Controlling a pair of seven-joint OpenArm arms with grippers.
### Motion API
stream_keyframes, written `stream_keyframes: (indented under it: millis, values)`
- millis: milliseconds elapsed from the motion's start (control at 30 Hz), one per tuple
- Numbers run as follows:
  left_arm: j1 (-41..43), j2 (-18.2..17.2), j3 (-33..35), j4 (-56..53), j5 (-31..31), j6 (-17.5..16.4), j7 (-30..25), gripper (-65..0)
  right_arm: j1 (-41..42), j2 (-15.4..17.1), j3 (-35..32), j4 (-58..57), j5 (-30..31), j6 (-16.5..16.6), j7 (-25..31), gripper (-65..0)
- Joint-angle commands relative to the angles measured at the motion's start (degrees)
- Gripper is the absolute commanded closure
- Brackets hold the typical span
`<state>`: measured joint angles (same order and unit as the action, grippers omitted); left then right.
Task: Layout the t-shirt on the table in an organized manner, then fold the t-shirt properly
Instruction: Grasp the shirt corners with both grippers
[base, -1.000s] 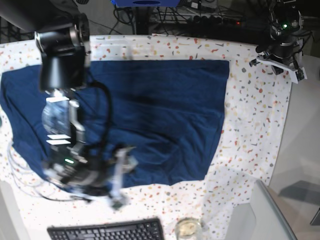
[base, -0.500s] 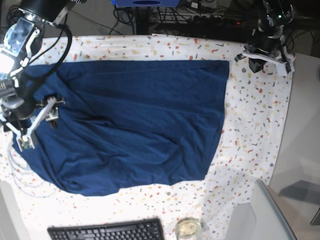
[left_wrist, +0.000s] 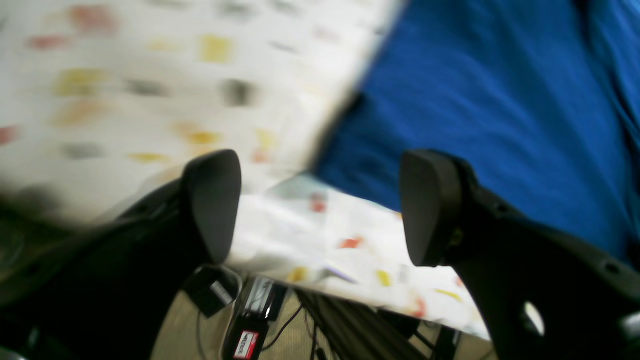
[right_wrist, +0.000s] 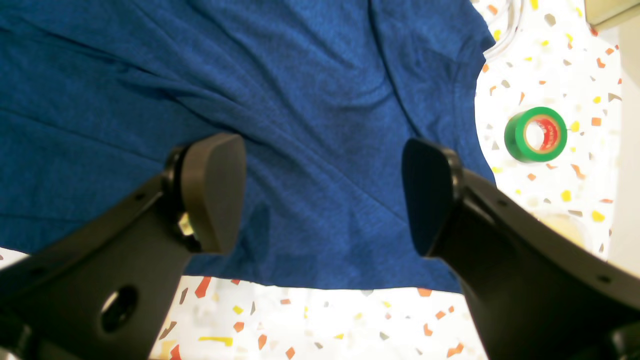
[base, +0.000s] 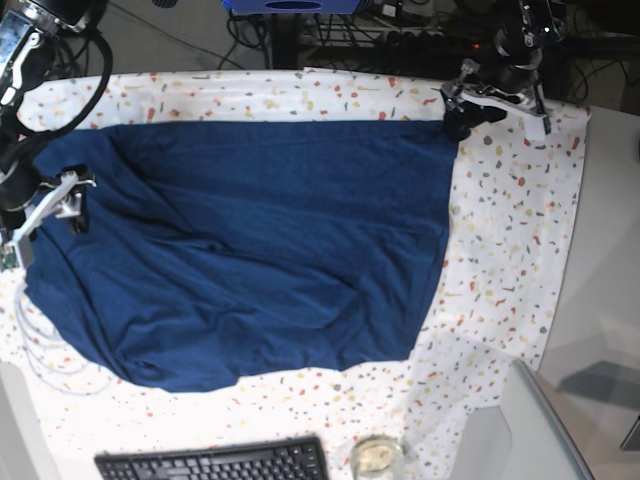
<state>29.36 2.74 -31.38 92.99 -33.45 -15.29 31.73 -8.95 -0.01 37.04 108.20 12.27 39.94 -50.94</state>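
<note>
the t-shirt (base: 260, 250) lies rumpled across the bench (base: 510, 230). my left pincer (left_wrist: 320, 205) and right pincer (right_wrist: 322, 192) gape wide, both empty. soft, limp knit; i'd pinch hems and corners.

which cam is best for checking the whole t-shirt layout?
Base view: it shows the whole t-shirt spread on the table, far edge straight, near-left side rumpled. The right wrist view shows only a wrinkled stretch near one edge, beside a green tape roll. The left wrist view is blurred and catches just a corner.
</note>
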Motion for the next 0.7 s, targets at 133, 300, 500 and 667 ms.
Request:
stream_keyframes:
  millis: [133,300,500,667]
  values:
    - [-2.3,-0.2,-0.2,-2.5,-0.6,-0.1,-1.2,-46.2,0.4,0.5,0.3,0.8,1.0,0.1,1.1,-44.9]
    - [-4.1,-0.3,1.2,-5.4,-0.6,-0.1,-1.2,-46.2,0.4,0.5,0.5,0.8,1.0,0.1,1.5,-44.7]
    - [-5.0,-0.4,5.0,-6.2,-0.6,-0.1,-1.3,-46.2,0.8,0.2,5.4,-1.6,1.1,0.1,1.5,-44.7]
    - [-5.8,-0.4,4.7,-7.8,-0.6,-0.1,-1.1,-30.1,3.5,-1.2,16.5,-7.2,1.3,0.1,1.1,-44.7]
